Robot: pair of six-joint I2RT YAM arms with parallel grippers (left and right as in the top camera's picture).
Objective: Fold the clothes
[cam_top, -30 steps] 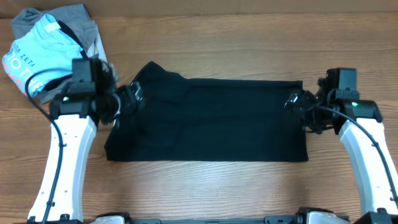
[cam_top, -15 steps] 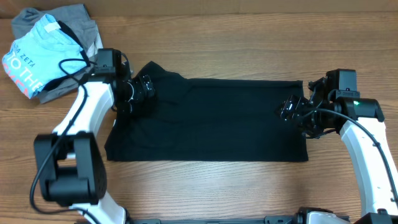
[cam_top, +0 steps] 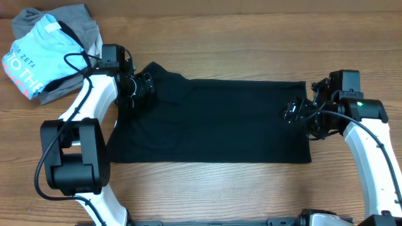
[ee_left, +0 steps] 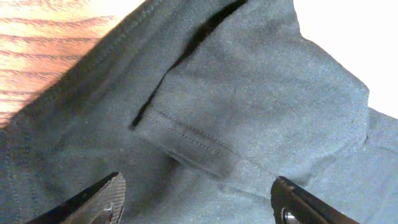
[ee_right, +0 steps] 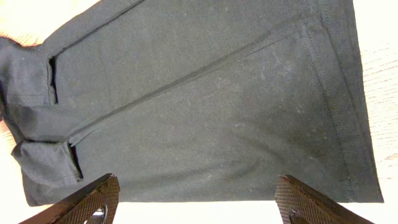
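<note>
The black T-shirt [cam_top: 213, 122] lies folded into a wide rectangle across the middle of the table. My left gripper [cam_top: 144, 85] is open over its upper left corner, where a sleeve fold sticks out. The left wrist view shows the stitched sleeve hem [ee_left: 193, 146] between the spread fingertips [ee_left: 106, 199]. My right gripper [cam_top: 294, 110] is open over the shirt's right edge. The right wrist view shows the shirt [ee_right: 205, 99] spread flat beyond the open fingers [ee_right: 93, 199]. Neither gripper holds anything.
A light blue T-shirt with lettering [cam_top: 34, 59] lies on a grey folded shirt [cam_top: 75, 22] at the far left corner. The wooden table [cam_top: 207, 194] extends in front of the black shirt.
My left gripper has swung up and right onto the shirt's upper left corner. My right gripper has moved slightly left over the shirt's right edge.
</note>
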